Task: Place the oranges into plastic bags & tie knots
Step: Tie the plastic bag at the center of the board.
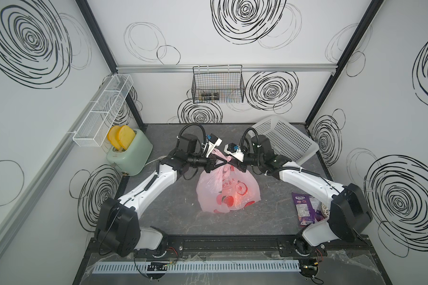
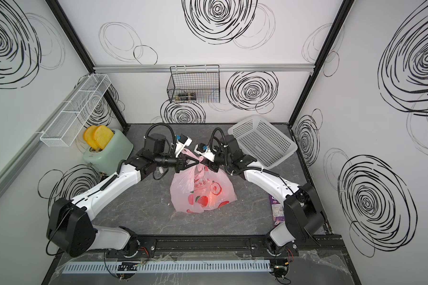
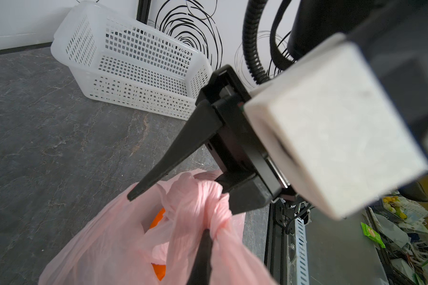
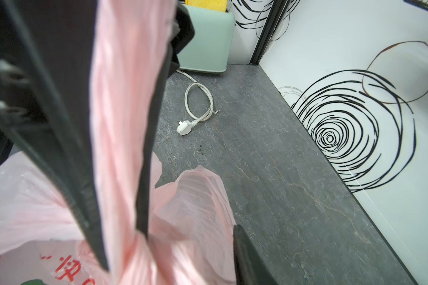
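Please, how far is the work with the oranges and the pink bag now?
Done: oranges show inside the pink bag; no loose orange is in sight. In hand: the left gripper is shut on the twisted handles, and the right gripper stands open around them. Left: the knot looks loose, so probably tightening it and letting go.

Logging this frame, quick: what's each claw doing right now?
Left claw: closed on the bag handles.
Right claw: open, jaws either side of the bag handles.
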